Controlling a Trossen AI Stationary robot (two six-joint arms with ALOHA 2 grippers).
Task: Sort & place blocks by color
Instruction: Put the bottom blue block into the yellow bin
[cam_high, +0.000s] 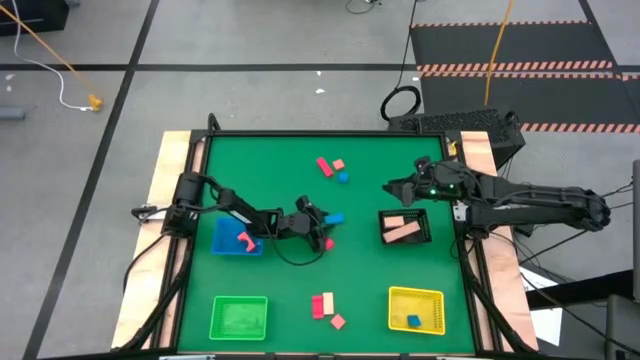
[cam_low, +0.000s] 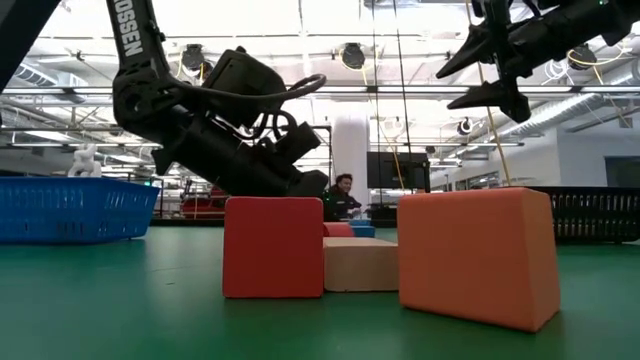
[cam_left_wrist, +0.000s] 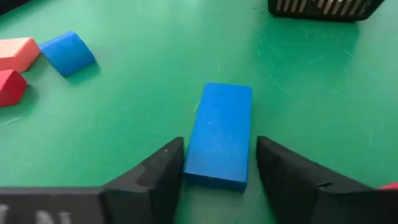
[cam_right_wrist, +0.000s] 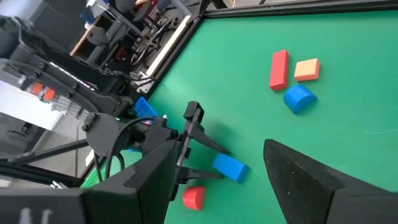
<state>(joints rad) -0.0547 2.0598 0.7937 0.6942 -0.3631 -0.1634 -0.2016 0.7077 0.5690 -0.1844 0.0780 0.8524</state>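
Left pincer (cam_left_wrist: 217, 171) spread, straddling blue bar (cam_left_wrist: 219, 134) mid-surface, not yet pinching; off-centre closing could twist the bar; right pincer (cam_high: 392, 186) spread, idle.

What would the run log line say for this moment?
left gripper: open, straddling blue bar on table | right gripper: open, empty, raised near black tray

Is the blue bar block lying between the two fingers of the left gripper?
Yes, the blue bar block lies flat on the green table between the left gripper's fingers.
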